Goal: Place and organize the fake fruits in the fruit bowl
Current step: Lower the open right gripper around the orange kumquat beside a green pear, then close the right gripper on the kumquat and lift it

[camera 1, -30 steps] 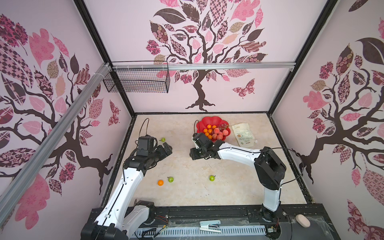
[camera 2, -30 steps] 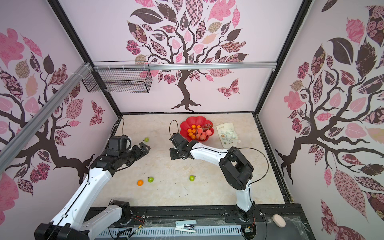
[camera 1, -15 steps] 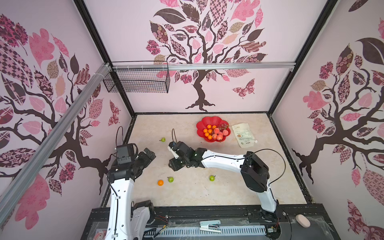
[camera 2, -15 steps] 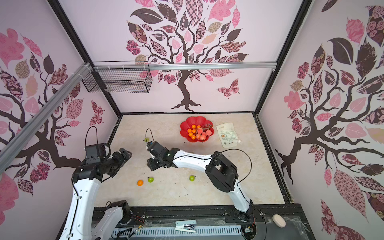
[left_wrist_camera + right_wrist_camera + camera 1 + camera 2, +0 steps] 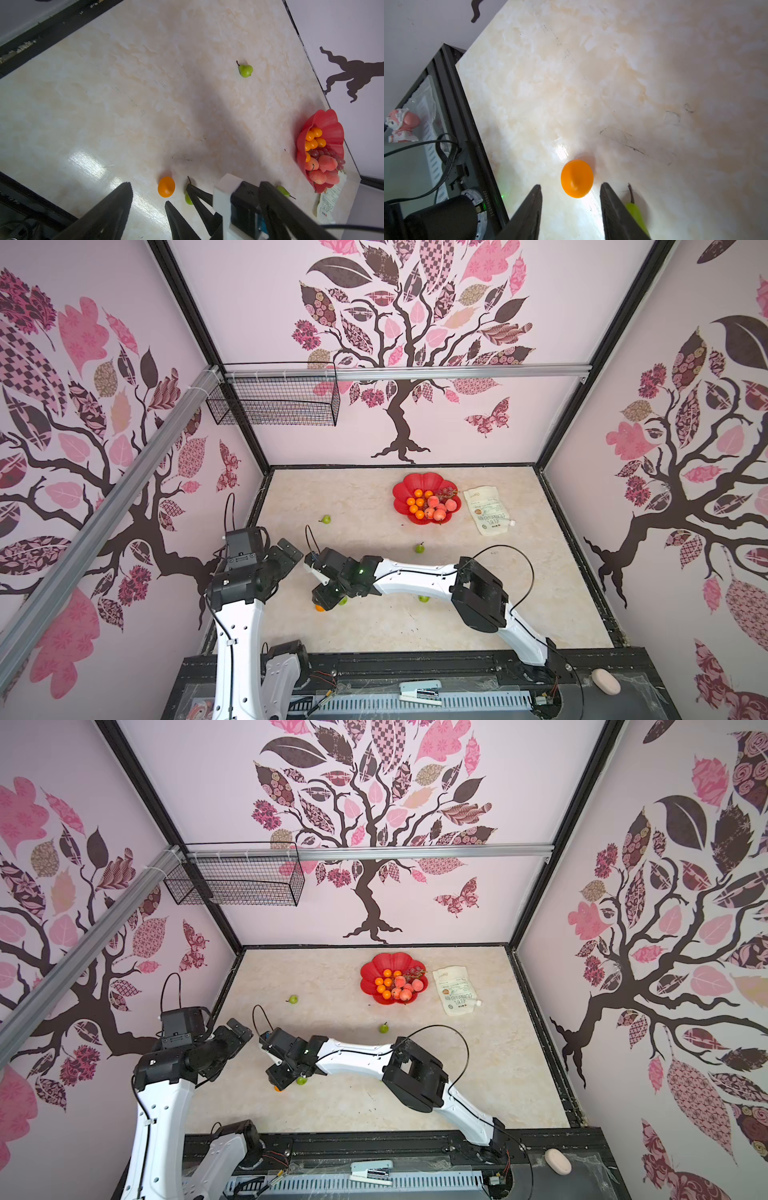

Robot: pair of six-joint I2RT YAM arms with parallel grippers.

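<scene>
Since a second ago your right tool [image 5: 571, 187] has swung away from the fruit bowl [image 5: 424, 481] to the lower left of the bench [image 5: 374, 506] in both top views. The left tool [image 5: 289, 551] has backed off toward the left wall.

Right now the right tool's jaws are partly apart. The loose orange ball [image 5: 576, 178] sits just ahead of the tips with a gap on each side, so nothing's gripped. From above you barely see that orange, just a sliver poking out under the tool. A green pear [image 5: 635, 212] lies just outside one finger, half cut off by it in the right wrist view.

Your left tool is spread wide and empty, just beside the right one.

A second pear [image 5: 423, 598] peeks out from under the right forearm, mostly hidden. Out in the clear you've got a third pear [image 5: 419, 548] mid-bench and a fourth pear [image 5: 326, 519] nearer the left edge.

The bowl's at the upper centre-right of the bench. It holds oranges, peaches and a grape bunch [image 5: 446, 491] that's hard to make out, and its middle is covered by fruit. The printed packet [image 5: 488, 510] lies just right of it.
</scene>
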